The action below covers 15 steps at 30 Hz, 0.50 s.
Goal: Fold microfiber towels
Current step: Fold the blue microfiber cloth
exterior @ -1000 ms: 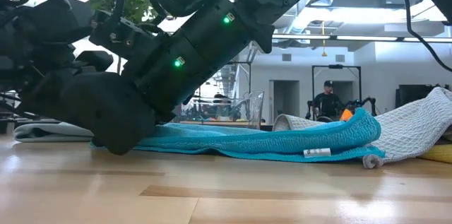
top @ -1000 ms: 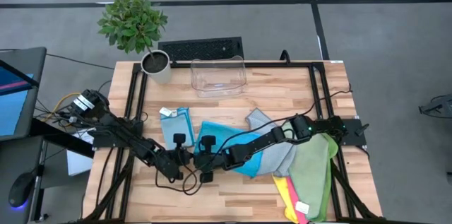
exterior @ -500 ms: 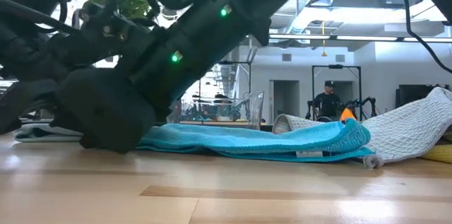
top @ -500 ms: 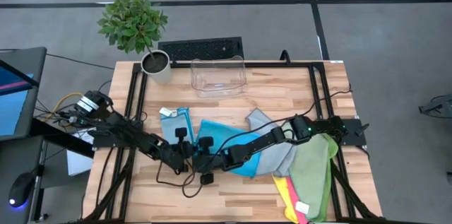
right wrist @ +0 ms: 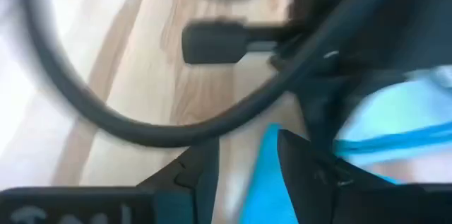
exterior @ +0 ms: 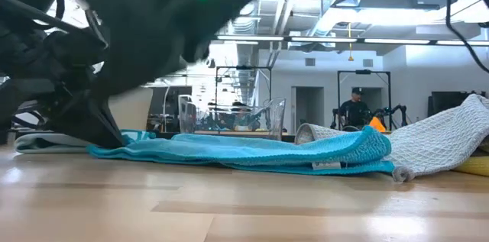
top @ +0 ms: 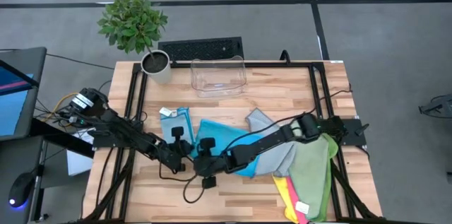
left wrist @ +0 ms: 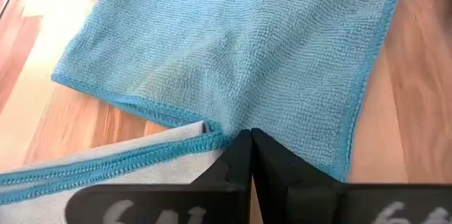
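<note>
Wooden slat surface [top: 233, 90] on a grey floor, lab room with a person seated far behind it in the low view. Landmark: the teal towel [top: 222, 139], lying flat mid-surface, long axis running across the surface in the low view, white tag on its near edge. Left gripper [top: 180, 148] sits at the teal towel's left edge, toward the folded light blue towel [top: 176, 121]; its fingers [left wrist: 240, 160] are pressed together, tips at the teal hem, nothing visibly pinched between them. Right gripper [top: 206, 162] is at the teal towel's near-left corner, just beside the left one; fingers [right wrist: 205, 171] partly apart with teal cloth showing in the gap; it has let go. Judgement: the next fold needs that near-left edge, which lies directly ahead of both sets of fingers; the left is nearer. Right of the teal towel: a heap of one grey towel [top: 272, 139], one pale green [top: 311, 164], one yellow [top: 286, 194], one pink [top: 296, 210]. Count: six towels visible, one clear bin [top: 217, 75], one potted plant [top: 134, 26].
</note>
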Motion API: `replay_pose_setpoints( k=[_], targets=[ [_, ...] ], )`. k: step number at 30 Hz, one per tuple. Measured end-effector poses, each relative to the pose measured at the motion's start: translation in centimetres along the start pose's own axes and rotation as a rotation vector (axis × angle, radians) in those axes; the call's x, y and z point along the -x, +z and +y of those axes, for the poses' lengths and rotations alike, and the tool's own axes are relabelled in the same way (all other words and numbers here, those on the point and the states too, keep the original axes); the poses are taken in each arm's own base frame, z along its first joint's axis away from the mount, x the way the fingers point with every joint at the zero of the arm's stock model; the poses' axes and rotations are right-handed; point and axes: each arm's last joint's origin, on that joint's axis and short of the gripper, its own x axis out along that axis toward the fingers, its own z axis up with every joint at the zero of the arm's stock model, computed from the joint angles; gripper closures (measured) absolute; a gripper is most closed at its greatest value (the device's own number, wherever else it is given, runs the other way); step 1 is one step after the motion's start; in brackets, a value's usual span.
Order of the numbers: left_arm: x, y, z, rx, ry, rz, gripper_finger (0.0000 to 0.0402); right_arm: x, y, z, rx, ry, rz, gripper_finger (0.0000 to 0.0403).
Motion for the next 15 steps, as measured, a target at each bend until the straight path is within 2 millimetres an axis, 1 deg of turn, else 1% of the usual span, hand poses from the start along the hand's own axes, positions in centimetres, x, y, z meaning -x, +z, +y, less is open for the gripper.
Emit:
replay_pose_setpoints(
  k=[2,4,7,12,15],
  targets=[
    [0.0,0.0,0.0,-0.002,0.002,0.002,0.0401,1.3,0.6,0.0,-0.007,-0.028,0.005,0.0232],
    [0.3,0.1,0.1,-0.004,0.000,-0.002,0.0401,2.1,-0.1,0.2,-0.006,-0.050,0.052,0.0235],
    [1.4,0.7,0.1,0.017,-0.027,-0.046,0.0401,2.3,-2.2,0.9,-0.061,-0.051,0.087,0.0246],
    [3.6,1.8,0.7,0.048,-0.026,-0.128,0.0401,1.8,-6.9,2.7,-0.180,-0.076,0.125,0.0270],
    [4.5,2.6,0.9,0.097,-0.052,-0.199,0.0401,2.1,-8.2,3.8,-0.228,-0.114,0.093,0.0284]
  ],
)
